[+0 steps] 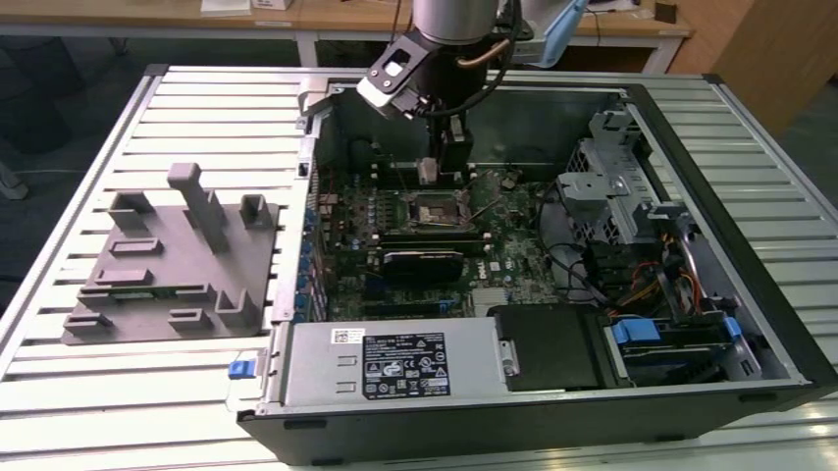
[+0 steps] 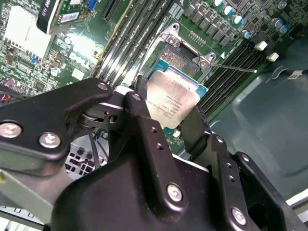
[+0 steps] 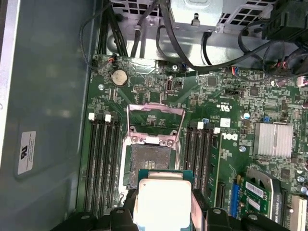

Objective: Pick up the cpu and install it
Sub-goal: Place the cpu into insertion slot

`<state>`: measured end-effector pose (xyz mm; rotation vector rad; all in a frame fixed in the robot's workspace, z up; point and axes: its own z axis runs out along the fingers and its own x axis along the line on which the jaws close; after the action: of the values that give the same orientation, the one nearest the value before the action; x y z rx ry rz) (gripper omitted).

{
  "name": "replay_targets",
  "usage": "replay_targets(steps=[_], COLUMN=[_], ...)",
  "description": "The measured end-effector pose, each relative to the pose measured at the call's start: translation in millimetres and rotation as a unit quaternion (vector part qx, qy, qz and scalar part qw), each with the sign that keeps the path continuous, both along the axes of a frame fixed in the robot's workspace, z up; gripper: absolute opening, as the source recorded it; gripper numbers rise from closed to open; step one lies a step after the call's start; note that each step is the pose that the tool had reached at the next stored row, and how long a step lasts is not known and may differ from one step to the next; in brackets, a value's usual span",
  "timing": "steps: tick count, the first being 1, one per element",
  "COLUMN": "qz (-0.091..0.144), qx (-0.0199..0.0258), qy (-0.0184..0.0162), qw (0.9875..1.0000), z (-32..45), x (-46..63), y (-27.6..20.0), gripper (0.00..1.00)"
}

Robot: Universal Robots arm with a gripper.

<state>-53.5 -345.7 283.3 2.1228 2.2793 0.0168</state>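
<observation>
We see the open computer case [image 1: 524, 422] lying on the counter [image 1: 118, 412]. Inside it is the motherboard [image 1: 511, 265], whose socket [image 3: 149, 166] is uncovered with its metal frame [image 3: 155, 120] swung up. A grey fixture block [image 1: 171, 260] sits beside the case. The arm reaches down into the case from above. The hand [image 2: 168, 108] hangs over the socket, its black fingers [image 2: 149, 130] clenched on opposite edges of the cpu [image 3: 161, 202], which is not yet seated.
</observation>
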Motion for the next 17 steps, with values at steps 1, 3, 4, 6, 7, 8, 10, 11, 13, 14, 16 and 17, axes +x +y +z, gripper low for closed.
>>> replay_targets(steps=[1,3,4,6,7,8,10,11,13,14,16,17], qz=[0.000,0.000,0.000,0.000,0.000,0.000,0.000,0.000,0.000,0.000,0.000,0.000], qx=[-0.0001,0.0000,0.0000,0.0000,0.0000,0.0000,0.0001,0.0001,0.0000,0.0000,0.0000,0.0001], qy=[-0.0016,-0.0043,-0.0046,-0.0047,-0.0046,-0.0046,-0.0046,-0.0046,-0.0046,-0.0046,-0.0046,-0.0046], qw=[1.0000,1.0000,1.0000,1.0000,1.0000,1.0000,1.0000,1.0000,1.0000,1.0000,1.0000,1.0000], z=[-0.7,-2.8,-4.4,-8.0,-9.8,-11.6,-15.1,-16.4,-18.4,-19.4,-21.3,-22.4], x=[0.0,0.0,0.0,0.0,0.0,0.0,0.0,0.1,0.2,0.3,0.4,0.5], y=[0.9,2.4,2.9,3.7,3.9,4.1,4.4,4.5,4.5,4.6,4.6,4.6], gripper=[0.53,0.53,0.53,0.53,0.53,0.53,0.53,0.53,0.53,0.53,0.53,0.53])
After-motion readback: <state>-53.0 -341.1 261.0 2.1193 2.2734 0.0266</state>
